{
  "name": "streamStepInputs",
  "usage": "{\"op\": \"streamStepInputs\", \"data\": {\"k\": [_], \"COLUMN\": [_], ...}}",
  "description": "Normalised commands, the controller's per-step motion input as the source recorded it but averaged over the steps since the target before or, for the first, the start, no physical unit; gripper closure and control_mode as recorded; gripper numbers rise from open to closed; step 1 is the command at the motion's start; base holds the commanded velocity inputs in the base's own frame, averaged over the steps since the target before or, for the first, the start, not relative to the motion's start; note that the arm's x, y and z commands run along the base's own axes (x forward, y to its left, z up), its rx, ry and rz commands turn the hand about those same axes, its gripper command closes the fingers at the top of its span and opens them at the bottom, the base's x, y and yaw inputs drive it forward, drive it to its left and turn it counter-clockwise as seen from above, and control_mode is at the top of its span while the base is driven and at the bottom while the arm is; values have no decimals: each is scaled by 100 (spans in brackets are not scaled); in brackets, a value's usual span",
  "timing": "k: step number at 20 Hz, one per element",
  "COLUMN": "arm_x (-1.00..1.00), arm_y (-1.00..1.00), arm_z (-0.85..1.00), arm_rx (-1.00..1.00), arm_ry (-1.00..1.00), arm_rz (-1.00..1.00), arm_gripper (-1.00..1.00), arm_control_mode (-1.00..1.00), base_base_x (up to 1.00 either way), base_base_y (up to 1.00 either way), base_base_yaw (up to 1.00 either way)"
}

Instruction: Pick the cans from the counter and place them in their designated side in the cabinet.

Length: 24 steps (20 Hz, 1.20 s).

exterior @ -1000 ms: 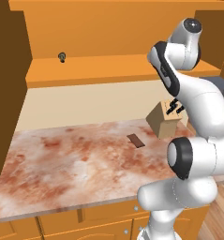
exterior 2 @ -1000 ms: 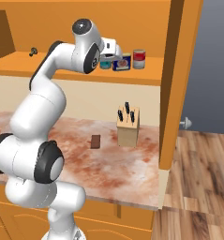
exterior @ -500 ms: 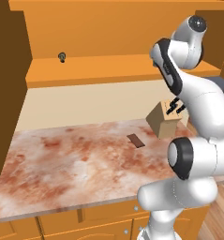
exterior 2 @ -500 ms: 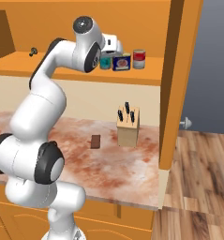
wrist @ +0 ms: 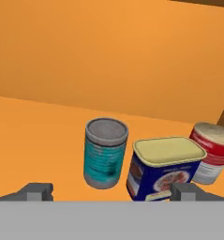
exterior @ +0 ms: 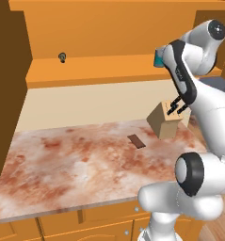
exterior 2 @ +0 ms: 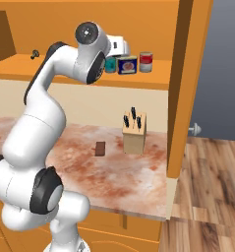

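Orange wood makes up the cabinet point(exterior 2: 138, 81), and on its long shelf three cans stand in a row near the right end. The teal can point(wrist: 105, 153) with its silver top stands upright on the left, the dark blue can point(wrist: 162, 168) with the yellow top just beside it in the middle, and the red-and-grey can point(wrist: 210, 152) on the right, partly behind the blue one. In the right base view the same three show on the shelf, the teal can point(exterior 2: 110, 64) half hidden by the arm, then the blue can point(exterior 2: 127, 64) and the red one point(exterior 2: 146, 62).

The gripper point(wrist: 111, 191) hangs in front of the cans with its fingers spread wide (one tip low on each side of the hand view), holding nothing; the teal and blue cans stand beyond the tips, apart from them.

Below, the marbled counter point(exterior: 76, 160) carries a knife block point(exterior: 167, 119) towards its right end and a small brown block point(exterior: 136, 140) lying flat just to its left. A small dark knob-like thing point(exterior: 62, 57) sits on the shelf far to the left.
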Motion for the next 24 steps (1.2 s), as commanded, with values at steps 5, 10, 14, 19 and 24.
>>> {"op": "streamStepInputs", "data": {"k": [5, 10, 14, 19, 24], "arm_x": [-58, -66, -69, -75, -80], "arm_y": [10, 20, 15, 8, 7], "arm_z": [2, 0, 0, -1, -10], "arm_rx": [0, 0, -1, -1, -4], "arm_ry": [-12, -8, -6, -3, 0], "arm_rz": [5, 4, 4, 3, 3], "arm_gripper": [-100, -100, -100, -100, -100], "arm_control_mode": [-100, -100, -100, -100, -100], "base_base_x": [0, 0, 0, 0, 0], "base_base_y": [0, 0, 0, 0, 0], "base_base_yaw": [0, 0, 0, 0, 0]}}
